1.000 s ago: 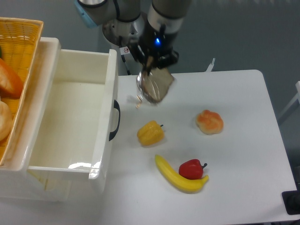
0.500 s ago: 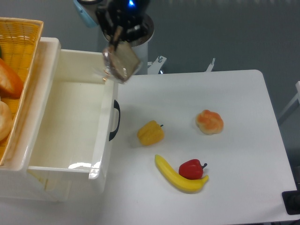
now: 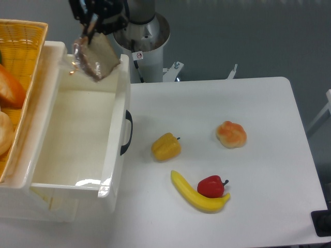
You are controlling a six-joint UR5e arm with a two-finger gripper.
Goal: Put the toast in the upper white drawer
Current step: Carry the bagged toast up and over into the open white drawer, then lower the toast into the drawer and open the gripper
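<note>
Toast (image 3: 98,59) in pincer (image 3: 92,27) above upper white drawer (image 3: 77,129), white table (image 3: 269,155), grey wall.

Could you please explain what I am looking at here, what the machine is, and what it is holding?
This is one picture from a fixed camera looking down at a white table. The dark machinery at the top is a robot arm; its end carries a two-finger gripper, a simple clamp. The clamp is shut on the toast, a brown bread slice in shiny clear wrap, which hangs above the far end of the upper white drawer. That drawer is the open white box on the left with a black handle; its inside looks empty. Left of it is a yellow wicker basket holding some orange and pale items. On the table lie a yellow pepper, a bun, a banana and a red pepper that rests against the banana.
</note>
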